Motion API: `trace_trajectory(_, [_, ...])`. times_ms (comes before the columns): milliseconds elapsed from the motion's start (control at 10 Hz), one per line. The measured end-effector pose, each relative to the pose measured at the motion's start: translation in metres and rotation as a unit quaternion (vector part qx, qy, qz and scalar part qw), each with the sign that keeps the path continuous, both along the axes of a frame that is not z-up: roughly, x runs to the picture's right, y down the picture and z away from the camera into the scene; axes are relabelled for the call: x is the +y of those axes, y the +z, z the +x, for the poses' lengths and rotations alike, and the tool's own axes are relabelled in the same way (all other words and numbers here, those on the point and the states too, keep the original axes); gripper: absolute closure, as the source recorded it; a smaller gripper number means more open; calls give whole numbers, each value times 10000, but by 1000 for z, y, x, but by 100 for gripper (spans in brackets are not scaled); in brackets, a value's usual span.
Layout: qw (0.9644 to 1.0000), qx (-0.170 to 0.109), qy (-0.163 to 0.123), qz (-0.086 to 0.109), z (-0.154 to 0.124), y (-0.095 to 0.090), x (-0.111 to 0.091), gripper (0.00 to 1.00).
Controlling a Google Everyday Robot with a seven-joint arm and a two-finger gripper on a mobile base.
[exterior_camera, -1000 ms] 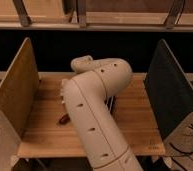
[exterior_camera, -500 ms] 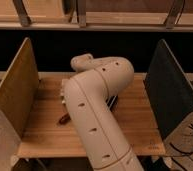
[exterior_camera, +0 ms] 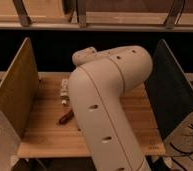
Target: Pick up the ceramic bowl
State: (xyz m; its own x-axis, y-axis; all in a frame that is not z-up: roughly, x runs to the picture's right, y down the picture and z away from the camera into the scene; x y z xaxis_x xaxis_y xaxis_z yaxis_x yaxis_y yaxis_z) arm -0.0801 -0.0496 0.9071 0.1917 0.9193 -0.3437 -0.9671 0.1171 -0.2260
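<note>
My beige arm [exterior_camera: 107, 105] fills the middle of the camera view and covers most of the wooden table [exterior_camera: 45, 135]. The orange-red ceramic bowl is hidden, likely behind the arm. A small pale thing stands at the arm's left edge on the table; it seems to be a white bottle. My gripper is hidden by the arm. A thin dark-red item [exterior_camera: 66, 117] lies on the table just below that pale bottle. The white cup is not in view.
A tan upright panel [exterior_camera: 12, 92] bounds the table on the left and a dark upright panel [exterior_camera: 172, 95] bounds it on the right. A dark gap and a shelf edge [exterior_camera: 95, 20] run behind the table. Cables [exterior_camera: 192, 140] hang at the right.
</note>
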Motion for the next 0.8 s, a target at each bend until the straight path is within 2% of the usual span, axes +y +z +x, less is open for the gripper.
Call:
trace_trajectory(200, [9982, -309, 14, 507, -8, -36, -16, 100])
trace_trajectory(300, [9970, -407, 9, 657, -10, -46, -19, 100])
trace_trajectory(400, [9935, -635, -44, 945, -19, -68, -24, 100])
trace_trajectory(500, [9903, -837, -61, 1105, -29, -82, -24, 100])
trace_trajectory(600, [9856, -1122, -96, 1258, -41, -98, -22, 100])
trace_trajectory(800, [9760, -1664, -153, 1398, -67, -120, -9, 100])
